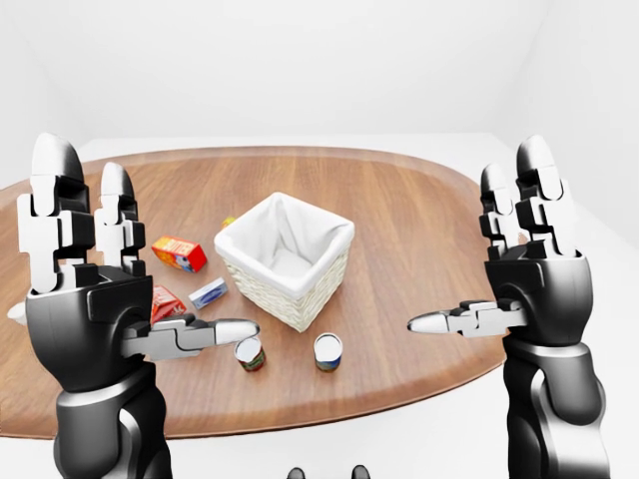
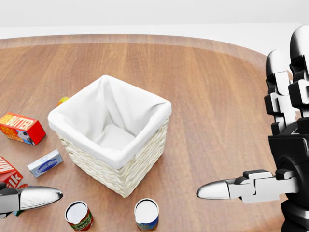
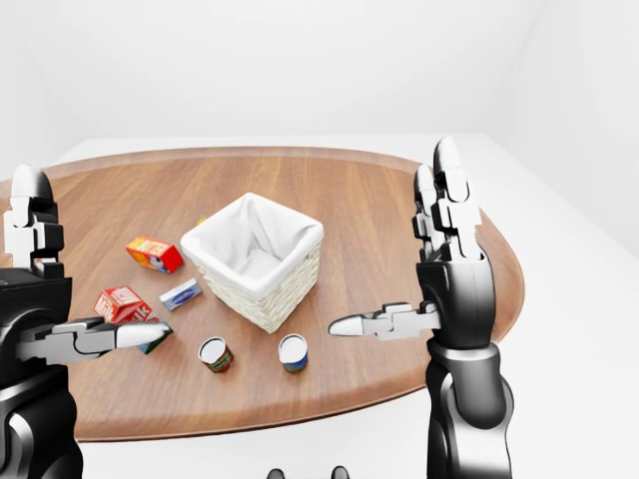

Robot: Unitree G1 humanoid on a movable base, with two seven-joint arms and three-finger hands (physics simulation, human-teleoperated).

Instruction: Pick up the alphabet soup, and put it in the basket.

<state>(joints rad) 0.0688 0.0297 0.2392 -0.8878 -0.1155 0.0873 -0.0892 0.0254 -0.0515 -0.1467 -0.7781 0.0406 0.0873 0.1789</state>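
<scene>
Both hands are hovering spread and empty over the table (image 3: 399,215).

The basket (image 2: 116,140) is sitting mid-table in the head view, lined in white. The left hand (image 1: 95,299) and right hand (image 1: 529,279) are standing upright, fingers released, grasping nothing. The milk (image 3: 120,304), butter (image 2: 21,128) and a small blue box (image 2: 45,163) are lying left of the basket. The soup (image 2: 146,214) is standing upright below the basket, a red can (image 2: 78,215) just left of it.

We see the alphabet soup (image 2: 147,214), a blue-labelled can with a white top, upright just below the basket (image 2: 112,134), a square white-lined wicker one standing empty.
</scene>
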